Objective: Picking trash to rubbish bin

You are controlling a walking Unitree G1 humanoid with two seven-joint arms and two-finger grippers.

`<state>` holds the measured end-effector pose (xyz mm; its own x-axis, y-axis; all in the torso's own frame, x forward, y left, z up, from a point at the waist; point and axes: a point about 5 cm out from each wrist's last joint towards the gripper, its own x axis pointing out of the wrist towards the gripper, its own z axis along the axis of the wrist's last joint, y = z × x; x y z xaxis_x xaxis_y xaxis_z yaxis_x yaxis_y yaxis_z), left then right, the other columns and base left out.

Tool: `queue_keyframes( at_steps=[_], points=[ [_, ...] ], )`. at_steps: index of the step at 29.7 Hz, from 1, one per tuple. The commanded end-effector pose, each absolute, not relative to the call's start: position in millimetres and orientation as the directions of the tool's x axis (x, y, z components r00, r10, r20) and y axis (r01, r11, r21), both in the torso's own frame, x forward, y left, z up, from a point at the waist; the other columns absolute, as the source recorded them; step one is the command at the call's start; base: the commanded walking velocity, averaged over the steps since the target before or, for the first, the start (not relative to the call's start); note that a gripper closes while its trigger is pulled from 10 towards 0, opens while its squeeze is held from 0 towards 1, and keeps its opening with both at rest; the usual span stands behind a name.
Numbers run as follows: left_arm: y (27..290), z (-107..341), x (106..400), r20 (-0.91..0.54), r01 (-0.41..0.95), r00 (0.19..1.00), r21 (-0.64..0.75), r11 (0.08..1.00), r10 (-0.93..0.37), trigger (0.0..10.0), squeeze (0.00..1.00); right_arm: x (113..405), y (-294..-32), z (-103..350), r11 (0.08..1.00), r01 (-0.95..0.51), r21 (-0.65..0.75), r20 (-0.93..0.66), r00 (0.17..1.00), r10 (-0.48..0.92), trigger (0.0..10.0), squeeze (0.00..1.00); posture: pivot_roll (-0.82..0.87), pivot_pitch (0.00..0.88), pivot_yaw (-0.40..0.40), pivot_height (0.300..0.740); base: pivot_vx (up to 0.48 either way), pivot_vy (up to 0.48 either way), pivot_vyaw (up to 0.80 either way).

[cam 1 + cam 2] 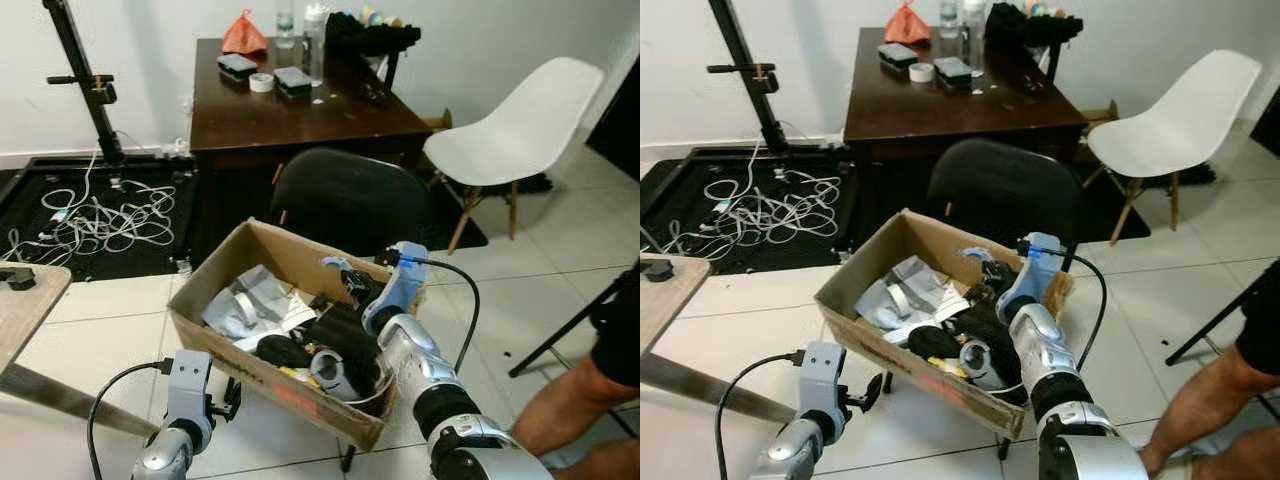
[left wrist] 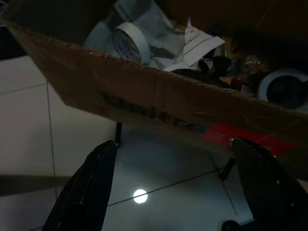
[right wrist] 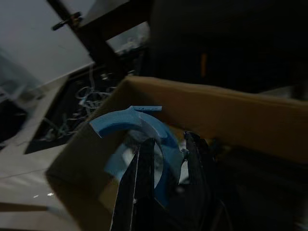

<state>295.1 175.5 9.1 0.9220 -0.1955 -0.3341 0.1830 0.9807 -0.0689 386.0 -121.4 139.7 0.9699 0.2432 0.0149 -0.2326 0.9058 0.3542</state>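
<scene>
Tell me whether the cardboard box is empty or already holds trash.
Holds trash: the cardboard box contains crumpled paper, a tape roll and dark items. The right gripper holds a blue curved piece above it.

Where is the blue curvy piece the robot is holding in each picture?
Left eye view: blue piece over the cardboard box, at the right gripper.
Right eye view: same spot above the box's far side.
Left wrist view: I cannot make it out here, just the box's front wall.
Right wrist view: pinched between the black fingers, middle of picture.
Shared landmark: the cardboard box.
</scene>
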Motion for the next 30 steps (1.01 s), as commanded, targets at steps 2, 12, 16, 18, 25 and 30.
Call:
queue_keyframes(
  at_steps=[2, 12, 16, 18, 25, 30],
  points=[
    [177, 2, 288, -0.360, 0.177, 0.914, -0.065, 0.982, -0.189, 10.0, 0.00, 383, -127, 129, 0.922, -0.182, 0.342, -0.028, 0.979, 0.204, 10.0, 0.00, -0.05, 0.168, 0.011, 0.740, 0.000, 0.000, 0.00],
    [180, 0, 285, -0.365, 0.177, 0.913, -0.044, 0.983, -0.180, 10.0, 0.00, 379, -153, 113, 0.962, -0.007, 0.274, -0.127, 0.991, 0.043, 10.0, 0.00, -0.04, 0.180, 0.020, 0.740, 0.000, 0.000, 0.00],
    [183, -1, 284, -0.370, 0.176, 0.912, -0.035, 0.984, -0.176, 10.0, 0.00, 378, -154, 111, 0.960, -0.005, 0.281, -0.129, 0.991, 0.043, 10.0, 0.00, -0.04, 0.178, 0.026, 0.740, 0.000, 0.000, 0.00],
    [184, 0, 285, -0.370, 0.176, 0.912, -0.029, 0.984, -0.174, 10.0, 0.00, 379, -153, 113, 0.957, -0.022, 0.290, -0.113, 0.992, 0.057, 10.0, 0.00, -0.04, 0.175, 0.028, 0.740, 0.000, 0.000, 0.00],
    [185, 2, 286, -0.369, 0.178, 0.913, -0.023, 0.984, -0.174, 10.0, 0.00, 380, -151, 115, 0.953, -0.047, 0.298, -0.100, 0.992, 0.080, 10.0, 0.44, -0.04, 0.170, 0.028, 0.740, 0.000, 0.000, 0.00],
    [184, 1, 286, -0.368, 0.179, 0.913, -0.023, 0.984, -0.175, 10.0, 0.00, 380, -151, 117, 0.954, -0.064, 0.292, -0.084, 0.992, 0.092, 10.0, 1.00, -0.04, 0.168, 0.027, 0.740, 0.000, 0.000, 0.00]
  ],
)
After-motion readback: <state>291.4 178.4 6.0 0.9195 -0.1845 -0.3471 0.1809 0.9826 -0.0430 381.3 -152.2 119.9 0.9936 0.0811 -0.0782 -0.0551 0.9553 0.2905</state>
